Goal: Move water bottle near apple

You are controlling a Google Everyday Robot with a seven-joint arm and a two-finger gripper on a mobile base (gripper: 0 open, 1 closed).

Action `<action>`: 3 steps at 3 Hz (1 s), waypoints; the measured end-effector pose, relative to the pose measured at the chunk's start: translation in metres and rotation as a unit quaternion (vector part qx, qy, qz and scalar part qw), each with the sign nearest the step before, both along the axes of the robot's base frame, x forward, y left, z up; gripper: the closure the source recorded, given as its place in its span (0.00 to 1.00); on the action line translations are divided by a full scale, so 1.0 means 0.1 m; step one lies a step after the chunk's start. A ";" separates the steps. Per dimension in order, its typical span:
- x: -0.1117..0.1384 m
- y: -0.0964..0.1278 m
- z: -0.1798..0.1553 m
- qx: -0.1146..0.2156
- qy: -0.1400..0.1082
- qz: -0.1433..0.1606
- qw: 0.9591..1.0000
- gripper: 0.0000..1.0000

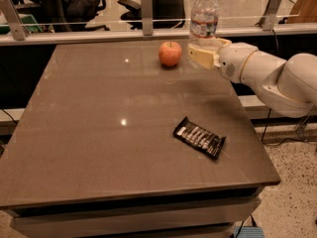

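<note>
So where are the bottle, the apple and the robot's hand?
bottle (203, 25), camera view, on its label.
apple (170, 54), camera view, centre of its skin.
hand (202, 56), camera view, between its fingertips, gripping the bottle's base right of the apple.

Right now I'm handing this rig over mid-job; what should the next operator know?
Gripper: at the far right of the table, fingers shut on the lower part of the water bottle, which is upright.
Apple: on the table just left of the bottle, with a small gap between them.
Done: the bottle is beside the apple.
Left: confirm its base is on the table (hidden by the fingers), release, back away.
</note>
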State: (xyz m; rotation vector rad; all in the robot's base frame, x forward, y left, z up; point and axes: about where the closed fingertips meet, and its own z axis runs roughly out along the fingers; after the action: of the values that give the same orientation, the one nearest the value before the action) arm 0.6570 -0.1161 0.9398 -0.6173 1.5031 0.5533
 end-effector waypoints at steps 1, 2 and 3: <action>0.33 0.05 -0.16 -0.002 0.015 0.000 1.000 1.00; 0.53 0.01 -0.28 -0.012 0.029 -0.005 1.000 1.00; 0.67 -0.07 -0.39 -0.023 0.037 -0.009 0.999 1.00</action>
State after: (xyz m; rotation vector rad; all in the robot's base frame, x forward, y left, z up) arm 0.7241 -0.1229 0.9009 -0.6249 1.5943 0.5339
